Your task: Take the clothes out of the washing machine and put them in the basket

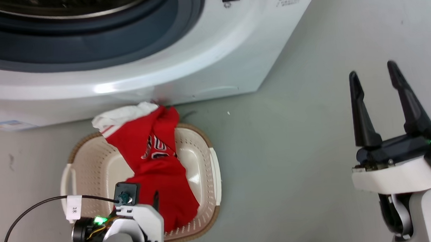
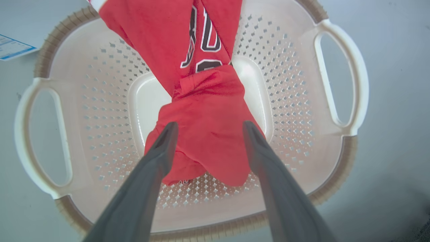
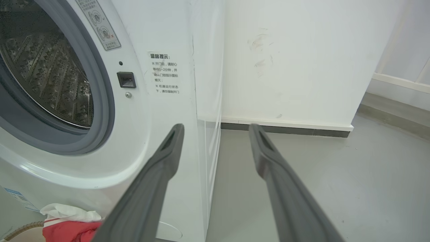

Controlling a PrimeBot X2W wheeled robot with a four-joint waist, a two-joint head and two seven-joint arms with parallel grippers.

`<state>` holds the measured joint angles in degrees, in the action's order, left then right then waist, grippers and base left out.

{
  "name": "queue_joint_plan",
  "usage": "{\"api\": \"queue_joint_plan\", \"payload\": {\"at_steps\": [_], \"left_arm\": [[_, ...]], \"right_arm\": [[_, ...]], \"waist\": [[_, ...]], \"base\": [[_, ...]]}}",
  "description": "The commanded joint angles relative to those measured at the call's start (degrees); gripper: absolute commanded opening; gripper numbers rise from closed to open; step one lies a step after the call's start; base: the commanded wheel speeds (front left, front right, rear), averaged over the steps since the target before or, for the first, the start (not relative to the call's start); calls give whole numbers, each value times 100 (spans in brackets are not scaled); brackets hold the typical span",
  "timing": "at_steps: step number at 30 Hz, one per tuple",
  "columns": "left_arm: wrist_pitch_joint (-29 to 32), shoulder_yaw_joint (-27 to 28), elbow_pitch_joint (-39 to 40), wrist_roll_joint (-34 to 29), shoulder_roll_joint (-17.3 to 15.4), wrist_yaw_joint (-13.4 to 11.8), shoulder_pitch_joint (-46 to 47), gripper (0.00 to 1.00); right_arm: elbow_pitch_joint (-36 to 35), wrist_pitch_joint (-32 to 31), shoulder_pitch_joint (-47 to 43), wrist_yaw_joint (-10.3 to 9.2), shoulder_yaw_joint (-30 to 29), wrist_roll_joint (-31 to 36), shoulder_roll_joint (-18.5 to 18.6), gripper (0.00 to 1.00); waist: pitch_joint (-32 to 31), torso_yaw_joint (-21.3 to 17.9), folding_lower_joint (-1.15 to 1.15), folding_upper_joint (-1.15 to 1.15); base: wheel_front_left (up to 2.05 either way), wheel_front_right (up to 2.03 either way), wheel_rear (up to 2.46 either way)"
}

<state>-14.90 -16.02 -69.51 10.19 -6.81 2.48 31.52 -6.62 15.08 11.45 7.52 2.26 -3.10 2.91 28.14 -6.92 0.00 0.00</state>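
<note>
Jersey (image 1: 153, 155) over basket's (image 1: 90, 171) far rim

Red jersey (image 1: 158, 166) — cream perforated basket (image 1: 90, 171).

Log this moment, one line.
left tool: open over basket | red jersey: in basket, draped over rim | right tool: open, empty

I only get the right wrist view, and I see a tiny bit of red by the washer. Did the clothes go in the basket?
Observer: Mostly. In the head view the red jersey lies across the basket, but its far end and a white cloth spill over the rim nearest the washing machine.
Operator: Is the other hand holding it?
Observer: It looks not. The left gripper hangs over the jersey with its fingers spread wide apart.
</note>
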Motion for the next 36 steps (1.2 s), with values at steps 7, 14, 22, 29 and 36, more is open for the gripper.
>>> {"api": "queue_joint_plan", "payload": {"at_steps": [7,14,22,29,36], "left_arm": [[-29,238,1439,3,-8,-205,-729,100],[-30,479,2769,-204,72,-261,-1530,100],[-30,836,3977,-390,187,-378,-2218,100],[-31,1114,5035,-509,300,-473,-2780,100],[-31,1252,5960,-611,363,-512,-3218,100]], "right_arm": [[127,13,-409,-6,-20,84,-6,100],[231,13,-778,-5,-33,97,-6,100],[329,13,-1167,-5,-104,118,-6,100],[372,13,-1443,-5,-175,142,-7,100],[379,13,-1619,-5,-223,103,-6,100]], "waist": [[-792,251,0,0],[-1342,345,0,0],[-1951,491,0,0],[-2346,581,0,0],[-2587,579,0,0]], "base": [[0,0,0],[0,0,0],[0,0,0],[0,0,0],[0,0,0]]}}
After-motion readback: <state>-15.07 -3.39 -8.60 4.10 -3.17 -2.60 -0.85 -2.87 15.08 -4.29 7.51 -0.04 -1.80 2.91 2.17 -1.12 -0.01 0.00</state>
